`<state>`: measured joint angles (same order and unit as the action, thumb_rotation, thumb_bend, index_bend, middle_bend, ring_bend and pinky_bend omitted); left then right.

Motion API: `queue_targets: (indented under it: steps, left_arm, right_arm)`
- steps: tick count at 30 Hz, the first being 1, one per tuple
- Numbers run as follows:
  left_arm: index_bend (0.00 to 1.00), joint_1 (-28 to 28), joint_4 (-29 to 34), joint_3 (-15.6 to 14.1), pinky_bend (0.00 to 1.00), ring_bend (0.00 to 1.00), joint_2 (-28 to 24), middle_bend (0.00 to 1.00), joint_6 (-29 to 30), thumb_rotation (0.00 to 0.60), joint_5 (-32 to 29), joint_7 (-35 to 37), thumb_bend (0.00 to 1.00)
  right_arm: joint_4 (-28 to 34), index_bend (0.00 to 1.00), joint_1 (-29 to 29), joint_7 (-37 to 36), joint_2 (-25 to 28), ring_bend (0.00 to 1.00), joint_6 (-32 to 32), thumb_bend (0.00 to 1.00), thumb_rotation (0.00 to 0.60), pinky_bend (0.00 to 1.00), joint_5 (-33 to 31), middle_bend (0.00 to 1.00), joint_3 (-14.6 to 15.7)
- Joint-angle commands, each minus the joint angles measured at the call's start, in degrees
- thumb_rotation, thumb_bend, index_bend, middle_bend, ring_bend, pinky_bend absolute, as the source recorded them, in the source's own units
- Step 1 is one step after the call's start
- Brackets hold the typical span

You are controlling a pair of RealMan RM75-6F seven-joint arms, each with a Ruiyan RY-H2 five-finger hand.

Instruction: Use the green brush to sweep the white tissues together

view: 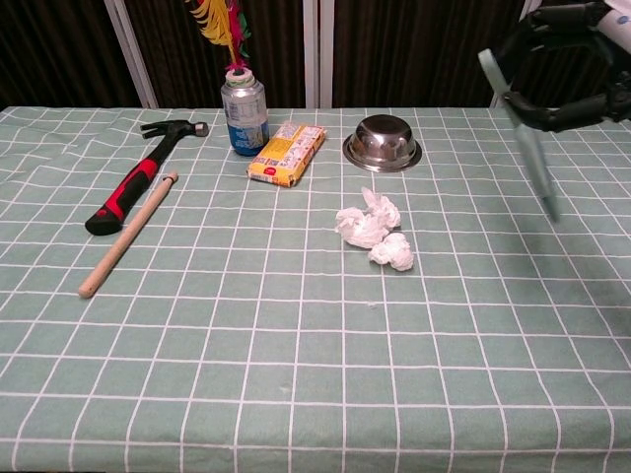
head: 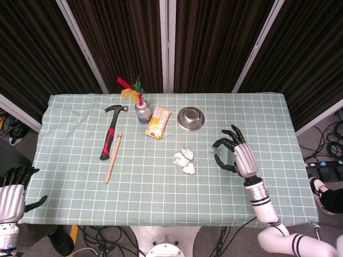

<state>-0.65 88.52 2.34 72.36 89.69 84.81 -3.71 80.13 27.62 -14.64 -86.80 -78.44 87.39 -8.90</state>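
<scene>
Tissues (view: 375,229) lie bunched in two touching clumps near the middle of the checked table (view: 296,374), in front of the steel bowl (view: 383,144). They sit well to the left of the right hand (head: 236,156), which is lifted clear of the cloth and is by far the nearer one. That hand has its fingers curled around the green brush (view: 523,138), whose long axis slants downward with the lower end pointing at the table. Any further stroke would, I judge, have to travel leftward. The left hand (head: 12,194) hangs off the table's near left edge, fingers apart, holding nothing.
</scene>
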Motion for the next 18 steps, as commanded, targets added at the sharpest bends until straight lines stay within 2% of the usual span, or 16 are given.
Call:
queue_targets:
  steps: [1, 6, 10, 12, 14, 18]
  left_arm:
    - [0.23, 0.0, 0.1, -0.1, 0.10, 0.11, 0.1, 0.19, -0.1, 0.600, 0.1, -0.1, 0.11]
    - [0.23, 0.3, 0.3, -0.3, 0.10, 0.11, 0.2, 0.19, -0.5, 0.600, 0.2, -0.8, 0.11]
    - [0.23, 0.3, 0.4, -0.2, 0.10, 0.11, 0.2, 0.19, -0.7, 0.600, -0.2, -1.0, 0.11]
    - [0.23, 0.3, 0.3, -0.2, 0.10, 0.11, 0.1, 0.19, -0.8, 0.600, -0.4, -1.0, 0.11]
    - [0.23, 0.3, 0.3, -0.2, 0.10, 0.11, 0.2, 0.19, -0.9, 0.600, -0.4, -1.0, 0.11]
    - [0.23, 0.5, 0.0, -0.2, 0.10, 0.11, 0.4, 0.19, -1.4, 0.600, -0.8, -0.9, 0.11]
  right_arm:
    - [1.4, 0.53, -0.1, 7.3, 8.2, 0.17, 8.9, 0.58, 0.600, 0.00, -1.3, 0.56, 3.8]
    - [-4.6, 0.51, 2.0, 9.7, 6.2, 0.12, 15.8, 0.53, 0.600, 0.00, -2.9, 0.52, 5.1]
    - [-10.1, 0.44, 3.3, 14.9, 1.8, 0.09, 18.6, 0.52, 0.600, 0.00, -3.7, 0.48, 5.6]
    - [-11.3, 0.36, 3.8, 18.6, 0.3, 0.06, 19.7, 0.52, 0.600, 0.00, -4.6, 0.45, 5.5]
    - [-11.0, 0.24, 3.9, 21.1, -0.2, 0.02, 20.7, 0.52, 0.600, 0.00, -5.8, 0.38, 5.4]
    - [-7.4, 0.04, 2.9, 24.6, 0.9, 0.00, 21.1, 0.52, 0.600, 0.00, -8.5, 0.22, 5.3]
